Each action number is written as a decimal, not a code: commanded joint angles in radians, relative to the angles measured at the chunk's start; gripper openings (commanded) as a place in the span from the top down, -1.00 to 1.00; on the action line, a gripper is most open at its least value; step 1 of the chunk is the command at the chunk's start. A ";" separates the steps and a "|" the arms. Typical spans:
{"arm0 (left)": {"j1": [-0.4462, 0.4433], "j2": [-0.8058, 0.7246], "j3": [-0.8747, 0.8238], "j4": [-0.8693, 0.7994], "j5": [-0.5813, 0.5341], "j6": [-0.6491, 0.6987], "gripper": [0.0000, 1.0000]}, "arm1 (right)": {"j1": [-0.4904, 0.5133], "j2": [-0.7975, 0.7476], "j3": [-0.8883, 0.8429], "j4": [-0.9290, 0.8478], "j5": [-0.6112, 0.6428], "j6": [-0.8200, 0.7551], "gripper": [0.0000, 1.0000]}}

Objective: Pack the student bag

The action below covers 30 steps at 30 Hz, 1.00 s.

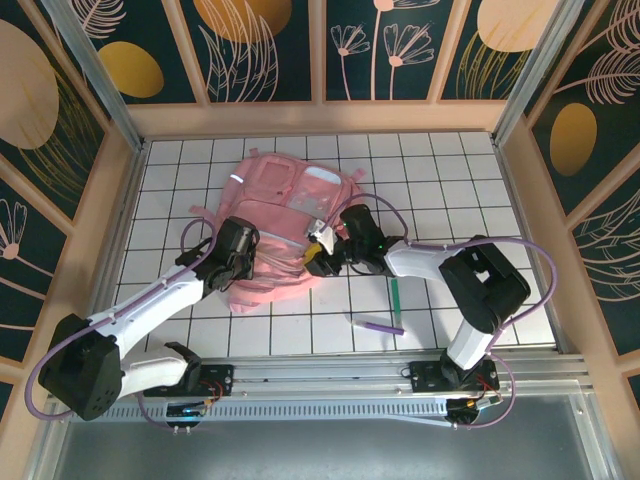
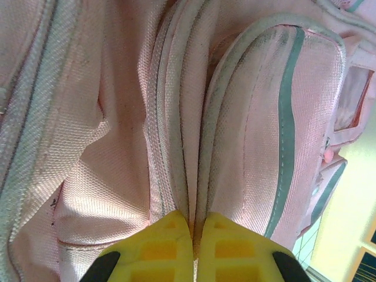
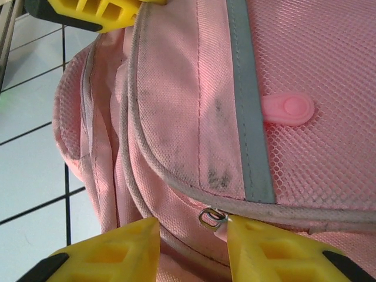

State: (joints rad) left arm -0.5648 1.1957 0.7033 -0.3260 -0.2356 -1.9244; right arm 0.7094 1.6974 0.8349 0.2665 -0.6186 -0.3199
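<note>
Bag (image 1: 283, 215): lies flat on the tiled table (image 1: 450, 190), left of centre, pockets facing up. Left gripper (image 2: 194, 238): at the near-left part of the bag, yellow fingers (image 2: 153, 247) pressed together and clamped on a piped seam fold of the pink fabric. Right gripper (image 3: 194, 249): at the bag's near-right edge, jaws apart and gripping nothing. A metal zip slider (image 3: 211, 218) sits in the gap, just beside one fingertip. A pink rubber tab (image 3: 288, 109) lies on the mesh pocket. Green pen (image 1: 396, 295) and purple pen (image 1: 378, 325): on the table, right of the bag and nearer, apart from both grippers.
</note>
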 commanded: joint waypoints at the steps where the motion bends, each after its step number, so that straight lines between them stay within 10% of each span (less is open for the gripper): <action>1: -0.002 -0.034 -0.015 0.044 0.016 -0.026 1.00 | -0.019 -0.029 -0.026 -0.026 -0.043 -0.142 0.24; 6: -0.003 -0.049 -0.025 0.043 0.017 -0.029 1.00 | -0.086 -0.063 -0.030 -0.121 -0.105 -0.328 0.20; 30: -0.003 -0.044 -0.007 0.042 0.041 -0.031 1.00 | -0.013 0.051 -0.010 0.142 0.118 -0.192 0.21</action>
State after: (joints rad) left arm -0.5648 1.1694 0.6861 -0.3061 -0.2176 -1.9358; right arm 0.6888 1.7252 0.8299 0.3222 -0.5644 -0.5518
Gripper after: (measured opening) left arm 0.047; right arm 0.411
